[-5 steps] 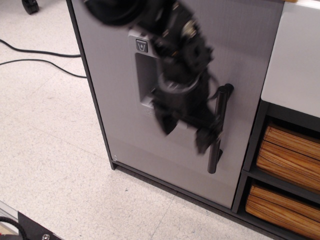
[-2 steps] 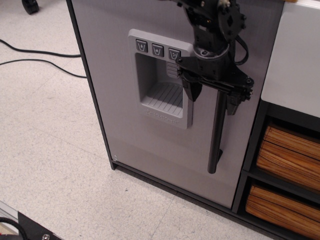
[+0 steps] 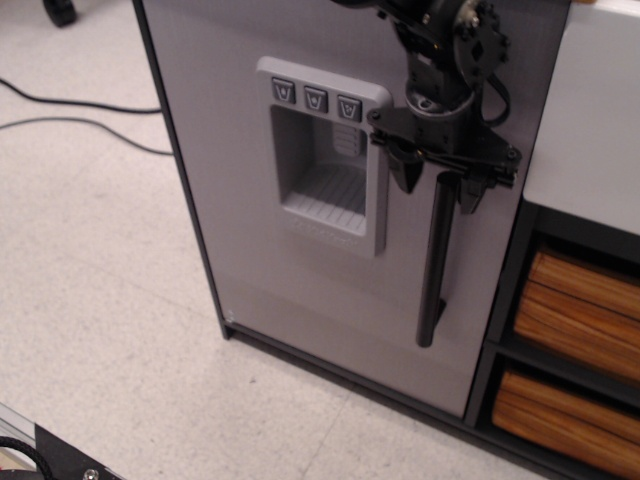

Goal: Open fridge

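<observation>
Rising from the middle of the door a second ago, where it blurred across the dispenser recess (image 3: 325, 155), the gripper (image 3: 440, 185) has travelled right and up to the top of the black bar handle (image 3: 435, 255), and in the last fraction of a second it has crept slightly higher and further right. It now hangs with its fingers pointing downward, one on the left of the bar's upper end and one on the right, so the handle sits between them. The jaws stand apart, wide enough to straddle the bar, and they hold nothing yet; whether either finger already touches the handle cannot be told from this angle. The fridge (image 3: 230, 150) fills the middle of the view, its light grey door flush and closed, with the white-topped unit (image 3: 590, 120) and its wooden-slat drawers (image 3: 575, 300) just beside it on the right. That shift suggests the approach is essentially finished and alignment is done. What likely remains is to close on the bar and pull, and a grasp this high on the handle risks slipping off its end.
</observation>
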You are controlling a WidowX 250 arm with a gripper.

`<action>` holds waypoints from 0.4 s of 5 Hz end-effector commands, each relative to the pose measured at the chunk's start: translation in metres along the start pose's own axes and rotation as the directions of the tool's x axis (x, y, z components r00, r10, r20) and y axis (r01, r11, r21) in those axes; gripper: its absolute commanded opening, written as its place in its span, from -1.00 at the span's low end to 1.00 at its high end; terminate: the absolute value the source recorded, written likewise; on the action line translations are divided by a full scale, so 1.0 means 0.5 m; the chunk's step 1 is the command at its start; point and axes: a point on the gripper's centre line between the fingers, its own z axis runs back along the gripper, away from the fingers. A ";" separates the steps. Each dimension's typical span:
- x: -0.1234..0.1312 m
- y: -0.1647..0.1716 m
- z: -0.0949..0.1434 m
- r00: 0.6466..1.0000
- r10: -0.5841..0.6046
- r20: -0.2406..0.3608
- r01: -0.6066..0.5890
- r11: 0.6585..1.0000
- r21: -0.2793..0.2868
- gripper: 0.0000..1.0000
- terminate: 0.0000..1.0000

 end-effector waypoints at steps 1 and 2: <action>0.025 -0.006 0.035 0.998 -0.016 0.068 0.017 1.000 -0.016 -1.00 -1.00; -0.015 -0.005 0.057 0.996 -0.063 0.070 0.064 0.998 -0.011 -1.00 -1.00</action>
